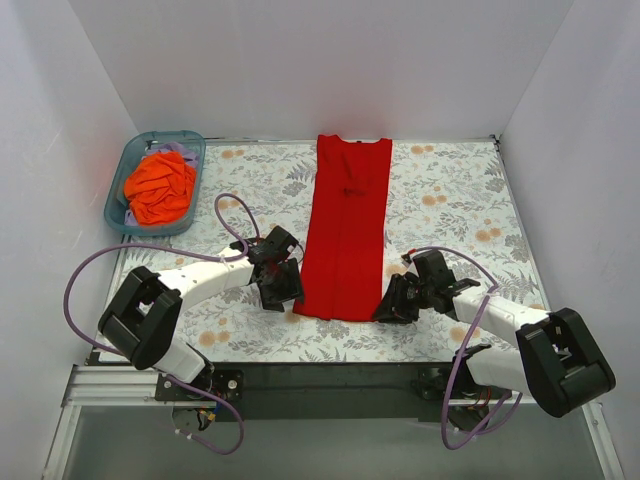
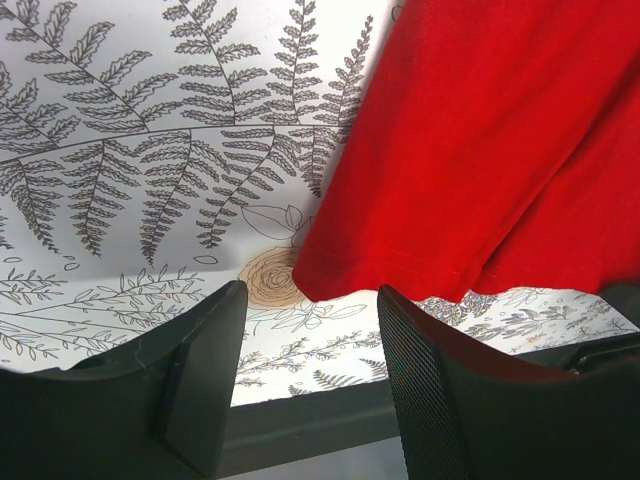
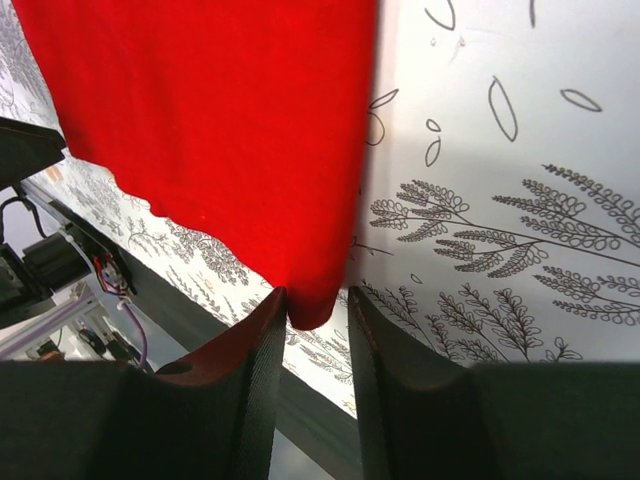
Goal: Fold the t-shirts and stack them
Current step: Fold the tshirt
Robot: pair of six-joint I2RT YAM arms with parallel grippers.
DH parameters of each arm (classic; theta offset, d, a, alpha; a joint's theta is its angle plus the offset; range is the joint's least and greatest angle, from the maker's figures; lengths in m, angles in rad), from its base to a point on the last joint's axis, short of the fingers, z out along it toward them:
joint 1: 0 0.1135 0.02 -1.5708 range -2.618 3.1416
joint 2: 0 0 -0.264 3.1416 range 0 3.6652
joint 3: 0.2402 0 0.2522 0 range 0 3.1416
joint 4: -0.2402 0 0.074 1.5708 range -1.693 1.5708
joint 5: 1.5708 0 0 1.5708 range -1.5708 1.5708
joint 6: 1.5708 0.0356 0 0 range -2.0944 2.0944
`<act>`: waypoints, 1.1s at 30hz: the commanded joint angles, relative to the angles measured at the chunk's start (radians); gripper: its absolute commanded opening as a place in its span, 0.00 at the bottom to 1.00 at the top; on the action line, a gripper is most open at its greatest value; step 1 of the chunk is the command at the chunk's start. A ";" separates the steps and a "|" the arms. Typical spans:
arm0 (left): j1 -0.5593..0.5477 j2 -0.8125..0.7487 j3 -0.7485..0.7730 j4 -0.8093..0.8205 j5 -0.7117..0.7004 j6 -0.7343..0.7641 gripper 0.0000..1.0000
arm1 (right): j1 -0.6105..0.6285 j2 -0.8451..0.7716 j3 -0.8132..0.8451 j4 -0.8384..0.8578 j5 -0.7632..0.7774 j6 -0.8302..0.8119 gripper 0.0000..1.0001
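The red t-shirt (image 1: pixel 345 230) lies flat on the table as a long narrow strip, collar at the far end. My left gripper (image 1: pixel 283 293) sits just off its near left corner, open, with only the tablecloth between its fingers (image 2: pixel 310 300); the red hem (image 2: pixel 400 270) lies just ahead of them. My right gripper (image 1: pixel 392 303) is at the near right corner. Its jaws (image 3: pixel 315 300) stand narrowly open around the red corner tip (image 3: pixel 318 310), one finger touching the cloth and the other a little apart. The orange t-shirt (image 1: pixel 160 187) lies crumpled in the bin.
The teal plastic bin (image 1: pixel 165 135) stands at the far left corner of the floral-patterned table (image 1: pixel 450 200). White walls enclose three sides. The table's dark near edge (image 2: pixel 320 410) runs close behind both grippers.
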 commanded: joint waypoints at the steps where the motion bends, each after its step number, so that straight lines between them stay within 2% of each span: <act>1: -0.006 0.000 0.006 0.010 0.009 -0.005 0.54 | 0.006 0.015 -0.030 -0.020 0.050 -0.015 0.37; 3: -0.008 -0.001 0.003 0.010 0.008 -0.005 0.54 | 0.006 0.009 -0.029 -0.028 0.061 -0.016 0.35; 5: -0.006 0.000 0.000 0.007 0.008 -0.005 0.54 | 0.006 0.003 -0.021 -0.054 0.070 -0.022 0.29; 6: -0.006 0.005 -0.002 0.004 0.008 -0.004 0.54 | 0.006 -0.009 -0.015 -0.078 0.088 -0.033 0.21; 11: -0.008 0.023 0.009 0.002 0.016 0.002 0.54 | 0.004 -0.011 -0.018 -0.081 0.088 -0.042 0.02; 20: -0.023 0.081 0.032 -0.003 0.020 0.001 0.51 | 0.006 -0.007 -0.015 -0.075 0.078 -0.056 0.01; 26: -0.030 0.127 0.040 -0.001 0.002 0.004 0.38 | 0.006 0.003 -0.017 -0.066 0.068 -0.061 0.01; 30: -0.037 0.149 0.040 -0.007 0.006 0.005 0.22 | 0.006 0.003 -0.012 -0.068 0.064 -0.064 0.01; 31: -0.040 0.149 0.038 -0.012 0.008 0.007 0.08 | 0.006 0.003 -0.007 -0.069 0.064 -0.067 0.01; 32: -0.046 0.147 0.035 -0.024 0.011 0.010 0.00 | 0.004 0.003 -0.004 -0.071 0.053 -0.071 0.01; 33: -0.052 0.141 0.032 -0.024 0.014 0.013 0.00 | 0.006 0.003 0.002 -0.072 0.038 -0.083 0.01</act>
